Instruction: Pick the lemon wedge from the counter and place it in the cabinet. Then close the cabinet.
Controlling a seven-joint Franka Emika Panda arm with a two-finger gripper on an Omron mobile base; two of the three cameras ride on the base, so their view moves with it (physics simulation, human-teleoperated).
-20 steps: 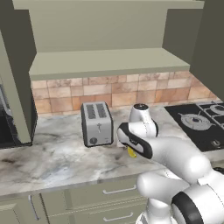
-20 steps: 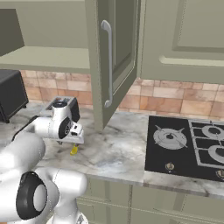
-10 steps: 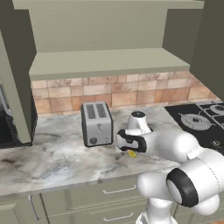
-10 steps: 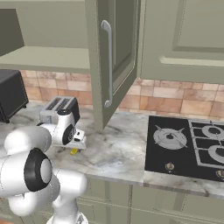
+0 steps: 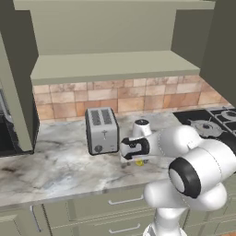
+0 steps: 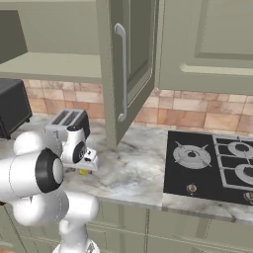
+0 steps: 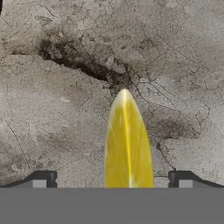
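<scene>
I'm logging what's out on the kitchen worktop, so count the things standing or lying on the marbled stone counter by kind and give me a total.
Silver two-slot toaster: 1
Bright-yellow lemon wedge, lying between the open gripper fingertips: 1
Black boxy appliance at the counter's far left end, partly cut off: 1
Total: 3

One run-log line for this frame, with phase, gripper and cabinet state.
phase: pre-grasp | gripper: open, fingers either side of lemon wedge | wedge: on counter | cabinet: open
</scene>
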